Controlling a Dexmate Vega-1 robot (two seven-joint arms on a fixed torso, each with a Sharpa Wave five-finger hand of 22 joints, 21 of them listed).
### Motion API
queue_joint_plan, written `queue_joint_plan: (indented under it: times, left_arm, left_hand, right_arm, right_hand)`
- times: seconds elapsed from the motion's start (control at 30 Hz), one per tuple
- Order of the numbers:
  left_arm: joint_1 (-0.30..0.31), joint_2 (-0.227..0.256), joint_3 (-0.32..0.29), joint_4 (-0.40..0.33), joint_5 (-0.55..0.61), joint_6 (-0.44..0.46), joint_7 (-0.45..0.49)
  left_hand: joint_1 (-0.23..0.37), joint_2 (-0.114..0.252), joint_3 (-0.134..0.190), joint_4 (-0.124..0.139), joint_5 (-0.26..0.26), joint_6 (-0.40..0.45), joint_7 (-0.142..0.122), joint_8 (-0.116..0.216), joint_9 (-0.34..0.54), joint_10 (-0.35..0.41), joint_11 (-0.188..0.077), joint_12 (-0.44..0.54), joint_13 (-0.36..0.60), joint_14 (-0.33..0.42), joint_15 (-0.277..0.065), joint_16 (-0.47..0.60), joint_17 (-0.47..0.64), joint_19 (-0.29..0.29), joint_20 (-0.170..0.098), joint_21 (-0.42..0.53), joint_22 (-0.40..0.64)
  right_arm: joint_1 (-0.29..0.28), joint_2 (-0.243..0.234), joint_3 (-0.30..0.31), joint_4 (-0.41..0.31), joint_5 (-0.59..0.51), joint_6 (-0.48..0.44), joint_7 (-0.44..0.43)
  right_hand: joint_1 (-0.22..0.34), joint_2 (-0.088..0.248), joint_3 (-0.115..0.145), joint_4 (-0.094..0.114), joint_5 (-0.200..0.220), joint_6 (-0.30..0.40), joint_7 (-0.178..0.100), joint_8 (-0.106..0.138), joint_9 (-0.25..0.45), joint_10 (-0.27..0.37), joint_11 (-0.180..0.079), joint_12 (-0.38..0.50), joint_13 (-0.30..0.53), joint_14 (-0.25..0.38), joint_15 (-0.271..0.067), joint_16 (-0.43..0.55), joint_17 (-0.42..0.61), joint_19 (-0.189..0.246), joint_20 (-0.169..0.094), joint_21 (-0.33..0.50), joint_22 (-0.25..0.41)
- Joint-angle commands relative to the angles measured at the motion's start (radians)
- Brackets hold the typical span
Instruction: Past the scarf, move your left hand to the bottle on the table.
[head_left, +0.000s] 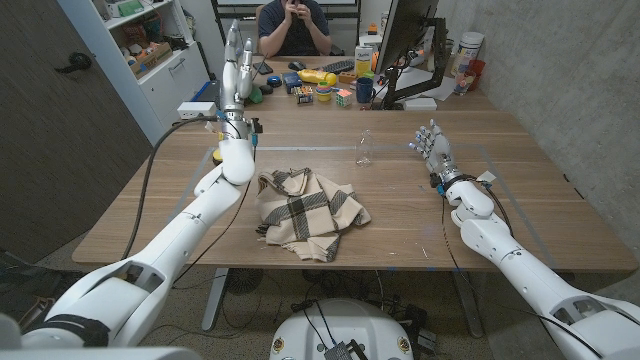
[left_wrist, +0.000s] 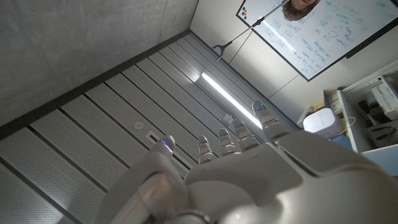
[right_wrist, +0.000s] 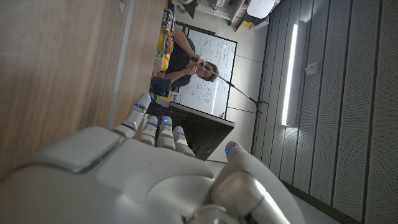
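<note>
Left hand (head_left: 238, 62) raised (empty), scarf (head_left: 308, 212) mid-table, bottle (head_left: 365, 148) beyond.

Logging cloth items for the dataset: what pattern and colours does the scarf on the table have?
The scarf is cream with dark plaid stripes, seen best in the head view.

Scarf (head_left: 308, 212) before bottle (head_left: 365, 148)
</note>
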Motion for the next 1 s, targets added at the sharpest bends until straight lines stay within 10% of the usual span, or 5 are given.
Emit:
queue_joint_plan:
  times: [0.03, 0.33, 1.0]
  left_arm:
    - [-0.124, 0.010, 0.094, 0.000, 0.192, 0.077, 0.040]
    - [-0.212, 0.028, 0.174, 0.026, 0.223, 0.089, -0.049]
    - [-0.348, 0.074, 0.302, 0.002, 0.233, 0.167, -0.423]
  left_hand:
    - [0.029, 0.000, 0.014, -0.016, -0.005, 0.017, -0.006, 0.010, 0.006, 0.017, -0.027, 0.009, 0.003, 0.000, -0.015, -0.001, 0.000, 0.019, -0.002, 0.006, 0.002]
    - [0.094, -0.031, 0.033, -0.084, -0.023, 0.028, -0.007, 0.006, 0.007, -0.056, -0.048, -0.016, 0.003, -0.050, -0.021, -0.019, 0.000, 0.037, 0.061, -0.001, -0.003]
    - [0.123, -0.097, 0.005, -0.146, -0.047, -0.050, -0.007, -0.023, 0.000, -0.174, -0.057, -0.023, 0.000, -0.116, -0.019, -0.020, 0.001, 0.079, 0.082, -0.011, -0.010]
  right_arm:
    - [-0.016, 0.001, 0.003, -0.009, 0.008, 0.009, 0.006]
    - [-0.025, 0.004, 0.005, -0.006, 0.012, 0.023, 0.015]
    - [-0.042, 0.006, 0.014, -0.015, 0.016, 0.042, 0.008]
  right_hand:
    - [-0.002, 0.025, -0.004, 0.001, 0.010, -0.003, 0.009, 0.006, 0.003, -0.001, 0.009, 0.005, 0.004, 0.000, 0.005, -0.004, 0.005, -0.005, -0.001, -0.007, 0.003]
    - [-0.004, 0.024, -0.007, 0.003, 0.010, -0.003, 0.009, 0.006, 0.003, -0.001, 0.010, 0.005, 0.004, -0.001, 0.005, -0.005, 0.005, -0.006, 0.001, -0.011, 0.003]
    - [-0.008, 0.022, -0.014, 0.004, 0.010, -0.003, 0.007, 0.006, 0.003, 0.001, 0.008, 0.006, 0.004, -0.001, 0.006, -0.008, 0.006, -0.009, 0.002, -0.019, 0.003]
